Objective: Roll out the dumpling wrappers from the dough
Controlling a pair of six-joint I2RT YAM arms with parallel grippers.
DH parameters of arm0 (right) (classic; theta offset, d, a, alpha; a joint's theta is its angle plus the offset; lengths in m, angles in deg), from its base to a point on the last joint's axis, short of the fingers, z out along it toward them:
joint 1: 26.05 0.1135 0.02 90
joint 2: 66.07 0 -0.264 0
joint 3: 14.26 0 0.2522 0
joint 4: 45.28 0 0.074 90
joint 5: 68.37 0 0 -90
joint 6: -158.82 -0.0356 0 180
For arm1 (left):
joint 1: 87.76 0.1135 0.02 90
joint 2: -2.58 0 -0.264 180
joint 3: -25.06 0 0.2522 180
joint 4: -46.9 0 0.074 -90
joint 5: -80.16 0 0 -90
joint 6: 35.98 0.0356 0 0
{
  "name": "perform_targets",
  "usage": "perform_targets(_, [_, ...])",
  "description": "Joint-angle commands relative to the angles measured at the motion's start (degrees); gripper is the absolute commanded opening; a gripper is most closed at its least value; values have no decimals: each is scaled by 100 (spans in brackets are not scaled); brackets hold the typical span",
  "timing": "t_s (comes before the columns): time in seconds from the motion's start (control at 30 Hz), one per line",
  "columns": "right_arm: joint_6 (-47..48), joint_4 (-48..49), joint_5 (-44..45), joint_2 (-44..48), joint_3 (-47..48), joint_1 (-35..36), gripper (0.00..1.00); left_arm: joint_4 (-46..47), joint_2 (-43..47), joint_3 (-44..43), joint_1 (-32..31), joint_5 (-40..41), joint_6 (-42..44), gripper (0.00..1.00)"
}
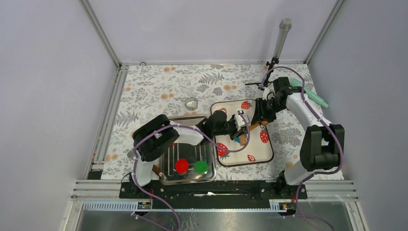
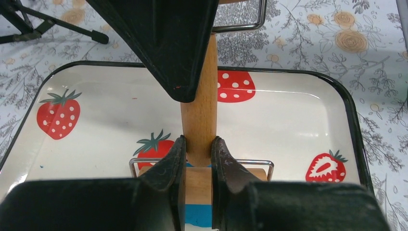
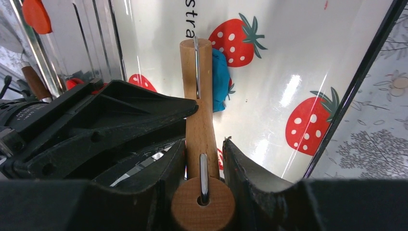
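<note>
Task judged at an early stage: the dough [image 3: 219, 79] is found near the middle of the strawberry tray [image 2: 120, 110], a thick blue lump under the wooden roller [image 2: 199, 120]. No flattened wrapper is seen, though most of the dough is hidden. The left gripper [image 2: 198, 151] is clamped narrowly on the roller's handle above the tray, and the right gripper [image 3: 202, 149] is closed likewise on the same handle

On the table [image 1: 159, 86], the near-left tray [image 1: 187, 182] holds two discs [image 1: 182, 166] side by side, a small ring [image 1: 191, 103] lies just behind it, and the middle tray [image 1: 269, 149] sits just to its right. The roller [image 3: 197, 115] lies in the middle tray, its barrel on the dough [image 3: 219, 79]. The left end effector [image 2: 198, 144] clamps the handle beside the barrel, and the right end effector [image 3: 204, 144] straddles the handle's other end.
</note>
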Motion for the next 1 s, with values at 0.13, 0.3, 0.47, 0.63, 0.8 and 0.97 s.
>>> perform_targets(0.13, [276, -52, 1039, 155, -126, 87, 0, 522, -802, -488, -411, 100, -42, 0])
perform_targets(0.3, [322, -77, 1291, 184, -317, 48, 0, 386, -1074, -900, -491, 53, -103, 0])
perform_targets(0.47, [350, -142, 1518, 198, -305, -53, 0, 321, -1318, -1252, -568, -9, -160, 0])
perform_targets(0.63, [424, -275, 1708, 180, -241, -221, 0, 275, -1576, -1651, -663, -168, -338, 0])
perform_targets(0.8, [527, -416, 1943, 196, -186, -364, 0, 163, -1835, -2156, -765, -248, -555, 0])
perform_targets(0.97, [664, -547, 2201, 212, -223, -449, 0, 116, -2091, -2548, -857, -171, -609, 0])
